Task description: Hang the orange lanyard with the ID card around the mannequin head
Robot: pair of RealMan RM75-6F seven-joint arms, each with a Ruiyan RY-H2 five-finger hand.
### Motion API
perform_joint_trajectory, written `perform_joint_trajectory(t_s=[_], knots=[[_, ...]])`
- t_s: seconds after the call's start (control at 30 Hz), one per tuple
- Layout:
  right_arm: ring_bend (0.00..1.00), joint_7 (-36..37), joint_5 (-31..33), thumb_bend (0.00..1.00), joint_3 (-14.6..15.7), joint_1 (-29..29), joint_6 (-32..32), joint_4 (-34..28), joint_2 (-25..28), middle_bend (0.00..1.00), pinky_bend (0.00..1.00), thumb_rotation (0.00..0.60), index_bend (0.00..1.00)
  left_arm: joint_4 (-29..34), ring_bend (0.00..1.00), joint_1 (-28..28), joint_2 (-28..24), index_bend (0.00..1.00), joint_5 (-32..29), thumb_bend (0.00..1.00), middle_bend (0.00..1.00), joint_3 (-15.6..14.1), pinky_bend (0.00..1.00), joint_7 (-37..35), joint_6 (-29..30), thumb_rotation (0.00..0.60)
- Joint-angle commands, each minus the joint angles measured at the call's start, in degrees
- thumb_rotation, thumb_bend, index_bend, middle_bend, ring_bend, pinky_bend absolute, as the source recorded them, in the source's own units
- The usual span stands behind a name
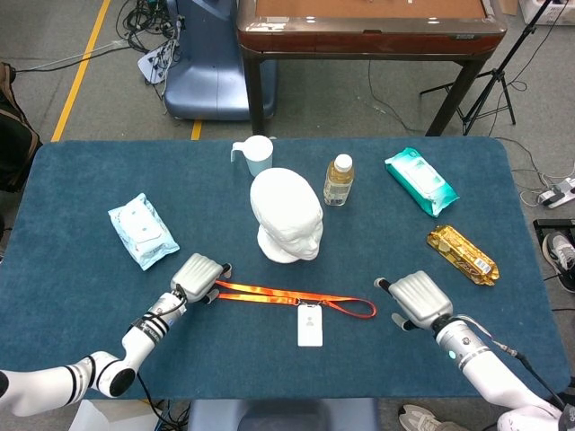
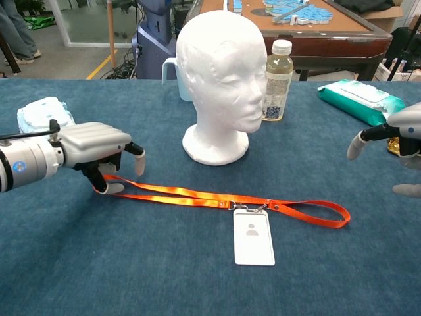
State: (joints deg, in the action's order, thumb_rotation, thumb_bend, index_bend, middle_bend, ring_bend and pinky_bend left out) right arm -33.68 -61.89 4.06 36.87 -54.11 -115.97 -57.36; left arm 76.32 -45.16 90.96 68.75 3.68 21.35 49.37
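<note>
Chest view: ID card (image 2: 254, 245) is lying flat nearest the camera, orange lanyard (image 2: 217, 196) stretched across the table. Its 9 o'clock end is lying loose under left hand (image 2: 99, 149). Right hand (image 2: 395, 141) at 3 o'clock is holding nothing, fingers spread. Mannequin head (image 2: 220, 82) is standing at 12 o'clock.

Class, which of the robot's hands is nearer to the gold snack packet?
Right. The right hand is just in front of the gold snack packet; the left hand is far across the table.
</note>
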Motion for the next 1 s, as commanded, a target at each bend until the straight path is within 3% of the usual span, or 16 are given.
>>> perform_joint_trajectory(t_s=[0.03, 0.4, 1.0], knots=[[1.00, 0.0, 0.1, 0.34, 0.0, 0.0, 0.1, -0.2, 0.2, 0.95, 1.00, 0.600, 0.25, -1.6, 0.92, -0.1, 1.2, 0.38, -0.1, 0.29, 0.98, 0.5, 0.88, -0.3, 0.1, 0.600], [1.00, 0.4, 0.1, 0.34, 0.1, -0.1, 0.3, -0.5, 0.8, 0.96, 1.00, 0.600, 0.25, -5.5, 0.92, -0.8, 3.7, 0.39, -0.6, 0.29, 0.98, 1.5, 0.88, -1.6, -1.2, 0.600], [1.00, 1.7, -0.5, 0.34, 0.2, -0.8, 0.5, -0.2, 1.5, 0.96, 1.00, 0.600, 0.25, -5.7, 0.93, -1.8, 6.0, 0.44, -1.8, 0.29, 1.00, 3.6, 0.88, -3.9, -2.4, 0.600]])
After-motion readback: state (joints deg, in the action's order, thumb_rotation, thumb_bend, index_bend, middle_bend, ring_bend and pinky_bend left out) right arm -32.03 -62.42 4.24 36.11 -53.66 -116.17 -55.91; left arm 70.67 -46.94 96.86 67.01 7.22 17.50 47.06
